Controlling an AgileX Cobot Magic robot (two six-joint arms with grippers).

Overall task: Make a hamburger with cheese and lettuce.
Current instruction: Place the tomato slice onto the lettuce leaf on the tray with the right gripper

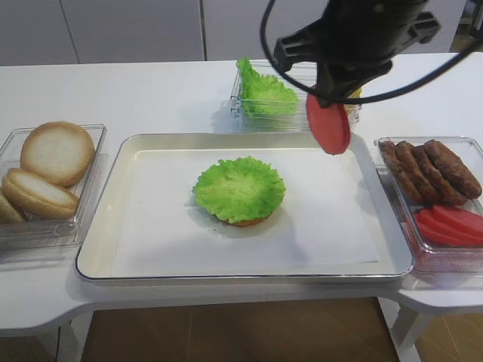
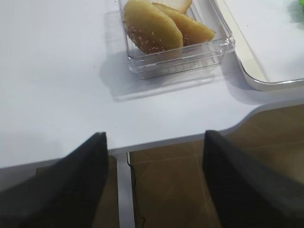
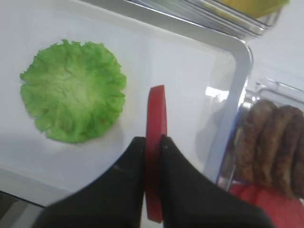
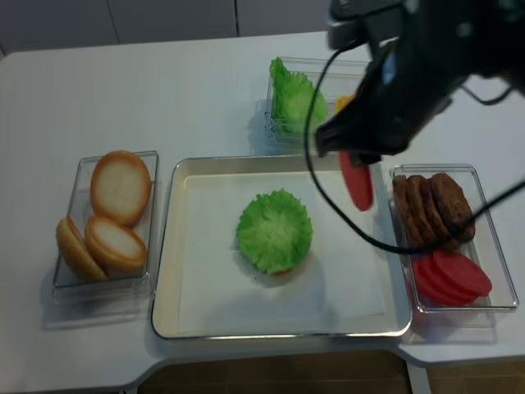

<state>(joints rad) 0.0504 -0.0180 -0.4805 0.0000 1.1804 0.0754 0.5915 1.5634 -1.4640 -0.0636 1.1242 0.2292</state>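
The hamburger (image 1: 239, 188) is a bun base under a ruffled lettuce (image 3: 73, 90) leaf, lying in the middle of the paper-lined tray (image 1: 100, 205). My right gripper (image 3: 153, 138) is shut on a red round slice (image 1: 328, 124), held on edge above the tray's back right part, to the right of the hamburger. The cheese (image 3: 251, 5) shows only as a yellow sliver in a box behind the tray, mostly hidden by the arm. My left gripper (image 2: 154, 135) stands open and empty over the table's front left edge.
A clear box with pale bun halves (image 1: 53, 162) sits left of the tray. At the right, a box holds brown patties (image 1: 434, 167) and more red slices (image 1: 453, 222). Spare lettuce leaves (image 1: 264, 94) stand in a box at the back.
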